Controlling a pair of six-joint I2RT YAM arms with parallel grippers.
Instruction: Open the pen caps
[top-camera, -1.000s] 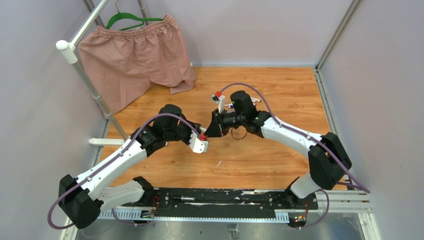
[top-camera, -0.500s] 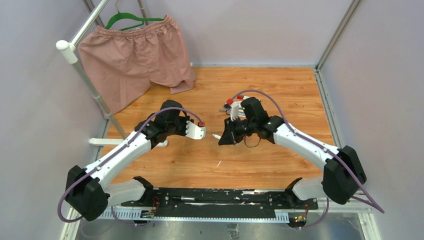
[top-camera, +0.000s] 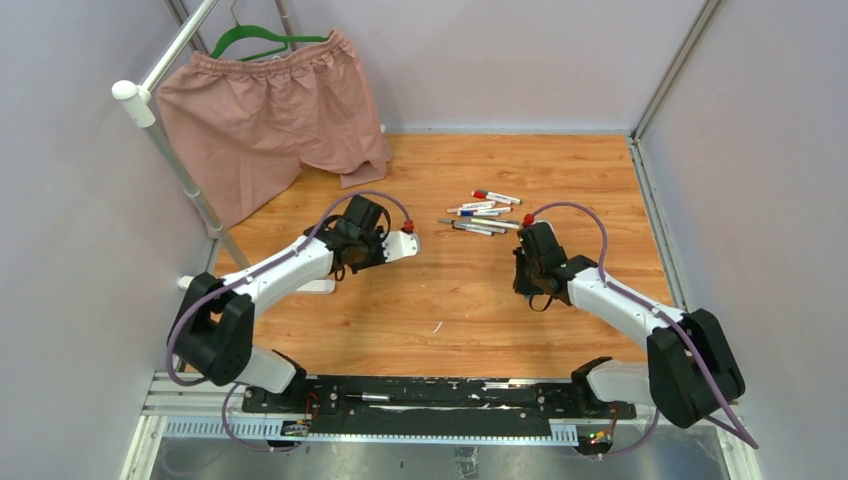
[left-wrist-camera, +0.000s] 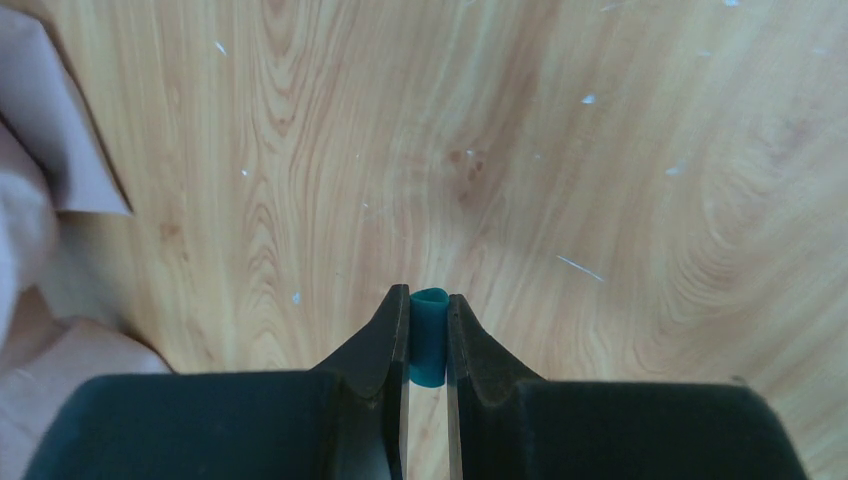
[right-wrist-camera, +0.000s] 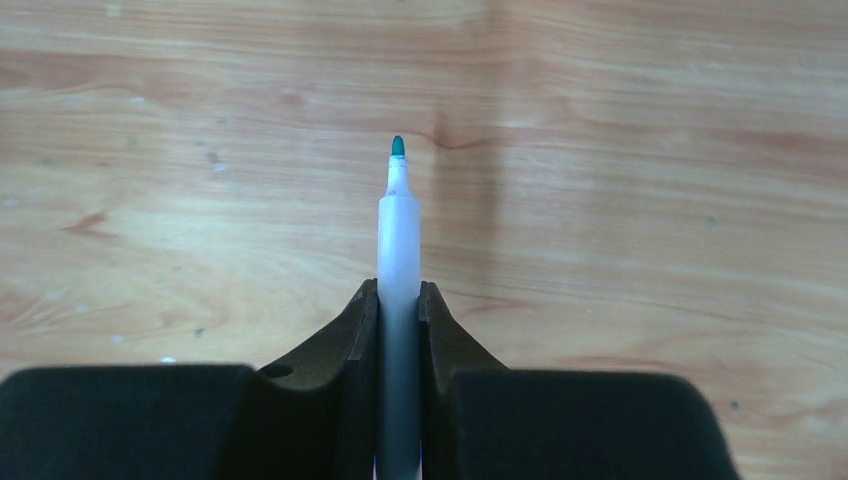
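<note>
The left pincer (left-wrist-camera: 428, 335) is nearly closed. Its two black fingers (left-wrist-camera: 375, 345) pinch a small teal-green plastic cap (left-wrist-camera: 429, 350) between their tips. The cap sits lengthwise in the narrow gap, low in the middle of the left wrist view, with its rounded end poking just past the fingertips. Behind it is the light wooden tabletop (left-wrist-camera: 560, 150), and a fold of pink cloth (left-wrist-camera: 40, 150) fills the left edge of that view. Whether the cap touches the wood cannot be told.

The right pincer (right-wrist-camera: 399, 300) is just as narrow, clamped on a slim pen with a white-and-grey barrel (right-wrist-camera: 399, 240). The barrel runs straight up the middle of the right wrist view from between the black fingers. It tapers to a bare teal-green nib (right-wrist-camera: 398, 146) above the wood.

In the overhead view the two wrists are well apart, the left arm (top-camera: 300, 265) reaching to left of centre and the right arm (top-camera: 610, 300) to right of centre. A loose cluster of slim pens with coloured ends (top-camera: 482, 213), red and blue among them, lies on the wood in the upper middle of the frame. It sits beyond the gap between the wrists and touches neither arm. A pair of pink fabric shorts on a green hanger (top-camera: 265, 110) hangs at the upper left.
</note>
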